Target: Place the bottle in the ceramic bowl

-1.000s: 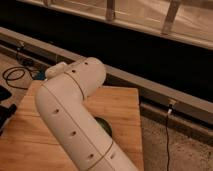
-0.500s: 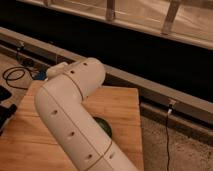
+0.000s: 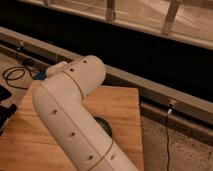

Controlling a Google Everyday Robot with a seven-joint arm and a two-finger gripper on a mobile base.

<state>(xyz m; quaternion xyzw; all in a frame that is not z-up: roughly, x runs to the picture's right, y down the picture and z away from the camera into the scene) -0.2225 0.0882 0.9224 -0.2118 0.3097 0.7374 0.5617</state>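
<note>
Checker: Arm (image 3: 75,110), white, dotted with small round holes, one item. It fills the middle of your view and bends above the counter (image 3: 122,107).

Operator: Tool?

Checker: Tool, two-finger, one item. It is out of your sight, somewhere behind the bulk of the arm. Its fingers are pressed together. You cannot tell whether they pinch anything.

Operator: Task items?

Checker: Ceramic bowl (image 3: 104,126), dark green, glossy, one item. It sits on the counter toward the right side. The arm covers most of it, so you see only a curved part at the arm's right edge. Bottle, one item, hidden from you; its place cannot be told.

Operator: Counter?

Checker: Light wood, grain running left to right, with its right edge and far right corner in plain view.

Operator: Surroundings?

Checker: Black cable coil (image 3: 14,75) lies on the floor beyond the counter's left end. Grey rail (image 3: 150,90) runs across behind the counter, below a dark wall. Thin cable (image 3: 167,140) hangs from a small fitting on the rail and trails down over the speckled floor (image 3: 187,150) to the right of the counter.
</note>
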